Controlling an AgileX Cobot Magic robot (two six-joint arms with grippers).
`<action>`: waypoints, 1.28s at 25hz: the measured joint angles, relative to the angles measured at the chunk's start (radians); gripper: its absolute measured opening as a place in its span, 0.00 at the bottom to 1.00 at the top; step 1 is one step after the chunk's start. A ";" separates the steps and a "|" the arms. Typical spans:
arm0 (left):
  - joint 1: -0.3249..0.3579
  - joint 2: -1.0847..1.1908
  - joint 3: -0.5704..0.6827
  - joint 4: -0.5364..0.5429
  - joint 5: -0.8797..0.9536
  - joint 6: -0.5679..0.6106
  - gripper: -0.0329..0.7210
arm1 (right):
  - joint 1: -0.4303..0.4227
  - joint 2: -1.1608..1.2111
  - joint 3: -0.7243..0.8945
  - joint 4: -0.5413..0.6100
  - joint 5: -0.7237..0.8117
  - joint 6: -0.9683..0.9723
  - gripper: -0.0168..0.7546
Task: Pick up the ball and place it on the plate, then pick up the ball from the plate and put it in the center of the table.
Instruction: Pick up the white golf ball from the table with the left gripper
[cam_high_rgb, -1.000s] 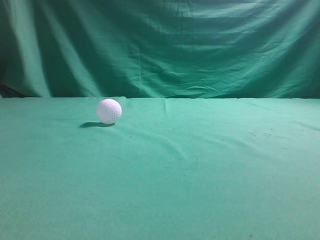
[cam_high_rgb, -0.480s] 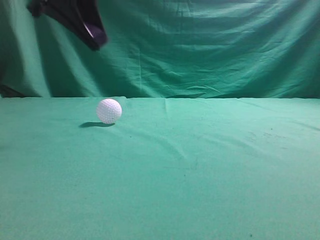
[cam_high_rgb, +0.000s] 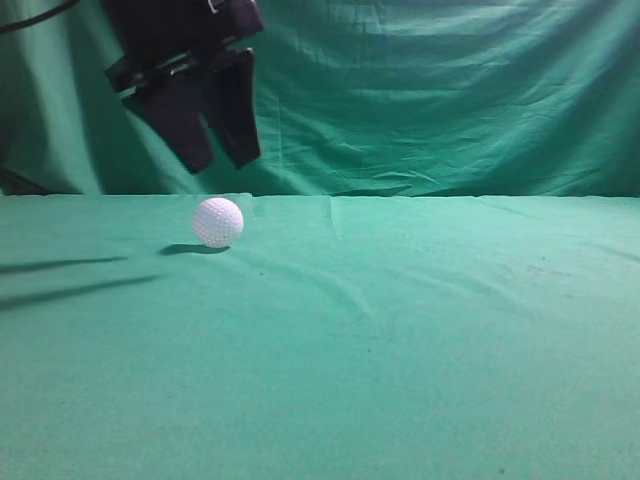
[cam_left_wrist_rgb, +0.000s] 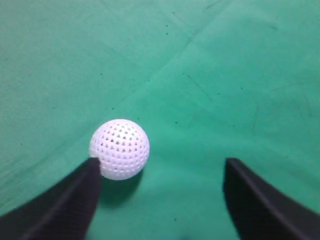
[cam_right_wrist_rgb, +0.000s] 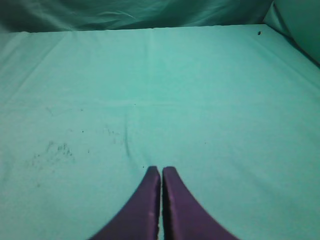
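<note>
Exterior: we see the ball (cam_high_rgb: 218, 222) resting on the table (cam_high_rgb: 400, 340), left of centre, near the far edge. Left gripper (cam_high_rgb: 215, 150) hangs above it, not touching, fingers pointing down with a gap between them, nothing held.

Left wrist: we look down on the ball (cam_left_wrist_rgb: 120, 149) between wide-spread fingers (cam_left_wrist_rgb: 65, 205), close to the left one; contact unclear.

Right wrist: we see the right gripper (cam_right_wrist_rgb: 161, 172) closed, fingertips nearly together, empty, over bare table (cam_right_wrist_rgb: 225, 100). Ball out of this view.
</note>
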 joint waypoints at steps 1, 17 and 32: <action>0.000 0.005 0.000 0.000 -0.005 -0.002 0.70 | 0.000 0.000 0.000 0.000 0.000 0.000 0.02; 0.000 0.135 -0.002 0.036 -0.178 -0.024 0.72 | 0.000 0.000 0.000 0.000 0.000 -0.003 0.02; 0.000 0.147 -0.005 0.048 -0.180 -0.024 0.46 | 0.000 0.000 0.000 0.000 0.000 -0.003 0.02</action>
